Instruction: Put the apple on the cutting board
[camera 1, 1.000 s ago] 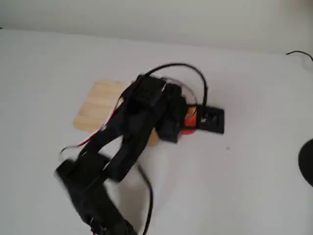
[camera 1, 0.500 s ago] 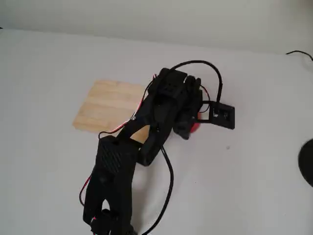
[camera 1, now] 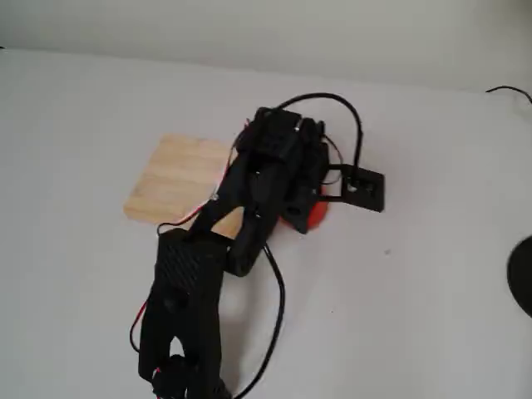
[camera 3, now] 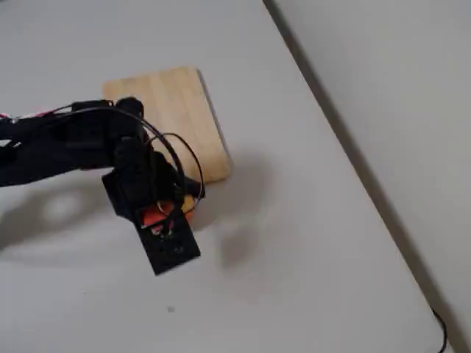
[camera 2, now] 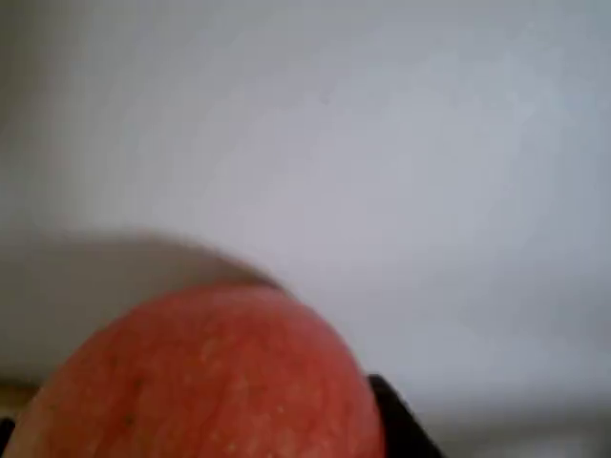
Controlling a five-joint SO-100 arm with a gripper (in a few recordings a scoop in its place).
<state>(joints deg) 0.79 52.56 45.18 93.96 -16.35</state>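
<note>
I judge the apple point(camera 2: 205, 377) as a small, firm and rather light thing, but its skin is glossy and its form is round, so it can slip or roll out if the grip is not centred. The best place to hold it is across its widest part, one finger on each side, not near the top or the bottom where the surface curves away.

In the wrist view the apple sits very close under the camera and a dark finger point(camera 2: 401, 420) touches its right flank; the other side is cut by the picture edge. In both fixed views only a red sliver shows under the black hand point(camera 1: 303, 208), so I take it that the hand is clamped on the apple, with the fingers spread about as wide as the fruit. How firmly it presses I cannot tell.

The apple is at the right end of the cutting board point(camera 1: 179, 179) in a fixed view, just beside its edge, over the white counter point(camera 1: 416, 291). I cannot say for sure if it hangs above the counter or touches it. In another fixed view the hand point(camera 3: 163, 213) is at the near corner of the board point(camera 3: 176, 103), partly over the wood.
</note>
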